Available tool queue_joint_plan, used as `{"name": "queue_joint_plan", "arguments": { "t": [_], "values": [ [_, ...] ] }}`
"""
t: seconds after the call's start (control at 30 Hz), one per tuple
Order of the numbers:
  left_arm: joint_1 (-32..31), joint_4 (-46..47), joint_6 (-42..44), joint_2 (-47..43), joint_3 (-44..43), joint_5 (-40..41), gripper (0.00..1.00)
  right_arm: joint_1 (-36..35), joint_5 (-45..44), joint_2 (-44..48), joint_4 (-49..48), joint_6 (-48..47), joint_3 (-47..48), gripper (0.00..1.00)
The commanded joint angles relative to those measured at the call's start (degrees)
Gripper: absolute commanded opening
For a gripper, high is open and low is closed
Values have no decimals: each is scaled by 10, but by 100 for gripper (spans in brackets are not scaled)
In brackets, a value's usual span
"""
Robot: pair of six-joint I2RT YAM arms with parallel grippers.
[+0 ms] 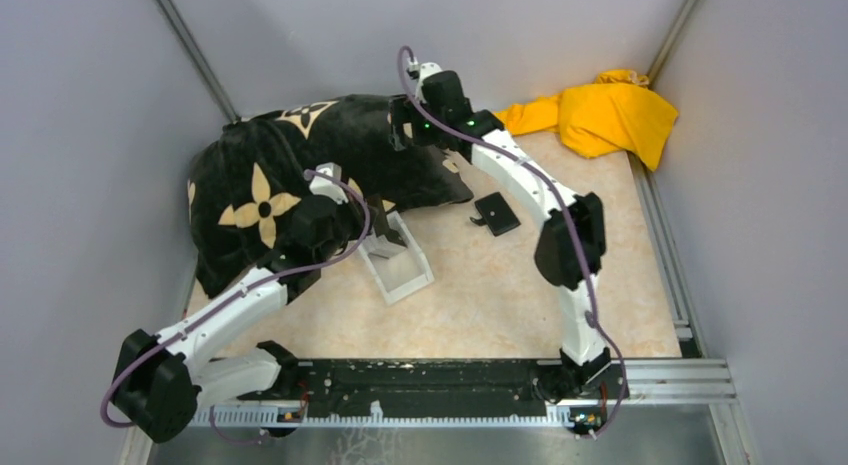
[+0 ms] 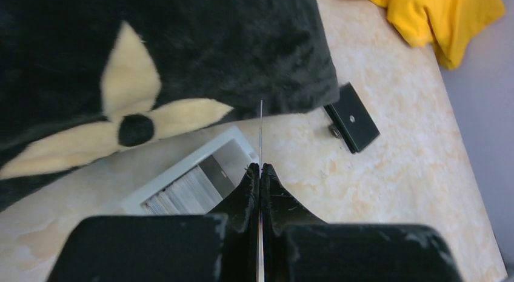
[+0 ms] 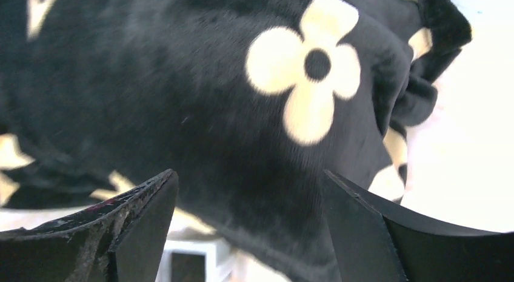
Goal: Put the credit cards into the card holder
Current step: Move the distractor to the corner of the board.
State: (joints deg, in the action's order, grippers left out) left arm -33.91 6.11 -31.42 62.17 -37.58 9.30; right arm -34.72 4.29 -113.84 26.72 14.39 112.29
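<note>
Card edge, thin as a drawn line, stands straight up out of the left claw [image 2: 260,168], whose two fingers are pressed together on it. Only the left wrist view shows this card [image 2: 260,133], and its colour cannot be told from such a sliver. From overhead the same claw [image 1: 385,235] is a dark lump over the pale grey tray [image 1: 405,275], with the card lost to sight.

The wrist view also looks down into the tray. What look like more cards [image 2: 182,194] stand packed on edge in one compartment there.

The card holder [image 2: 353,117] lies flat on the worktop [image 2: 394,191], ahead and to the right of the left claw and apart from it. It sits just beside the near corner of the black flower-patterned cushion [image 2: 212,45].

Overhead, bare worktop opens to the near side and right of the card holder, out to the metal rail along the right wall. The cushion crowds the far left, its hem running just beyond the tray. A yellow cloth [image 1: 600,115] is heaped in the far right corner.

The right claw [image 3: 250,173] hangs over the cushion at the far side, well away from the card holder. Its fingers are spread wide, with plush filling the gap between them.
</note>
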Motion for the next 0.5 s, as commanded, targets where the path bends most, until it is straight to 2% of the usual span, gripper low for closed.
{"name": "queue_joint_plan", "arguments": {
  "t": [0.0, 0.07, 0.13, 0.4, 0.47],
  "values": [
    [1, -39, -19, -14, -30, 109, 0, 3, -36, -106, 70, -48, 143, 91],
    [2, -50, -21, -13, -37, 127, 0, 4, -26, -143, 76, -48, 181, 97],
    [2, -61, -26, -13, -41, 144, 0, 3, -32, -179, 87, -51, 215, 99],
    [2, -64, -37, -34, -35, 186, 0, 4, -10, -272, 125, -46, 268, 99],
    [2, -64, -36, -31, -38, 188, 0, 6, 3, -293, 139, -36, 275, 91]
  ]
}}
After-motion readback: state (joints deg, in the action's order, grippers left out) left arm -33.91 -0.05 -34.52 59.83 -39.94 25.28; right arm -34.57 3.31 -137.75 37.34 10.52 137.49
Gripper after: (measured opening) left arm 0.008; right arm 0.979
